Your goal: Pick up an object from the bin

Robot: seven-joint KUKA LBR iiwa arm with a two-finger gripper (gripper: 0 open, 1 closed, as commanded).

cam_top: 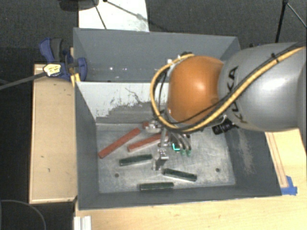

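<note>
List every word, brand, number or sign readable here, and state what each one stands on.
"KUKA": dark letters on the silver arm, next to the orange cover; the cable crosses them, so only some letters read clearly.
Red-brown bars and dark green bars in the bin: no lettering can be made out on them.

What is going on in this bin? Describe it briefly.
A robot arm reaching in from the right has its tool low over the grey bin floor, among loose sticks. A dark green stick lies just left of it, a second green stick to its lower right, and two reddish-brown sticks lie farther back. None looks lifted.
</note>
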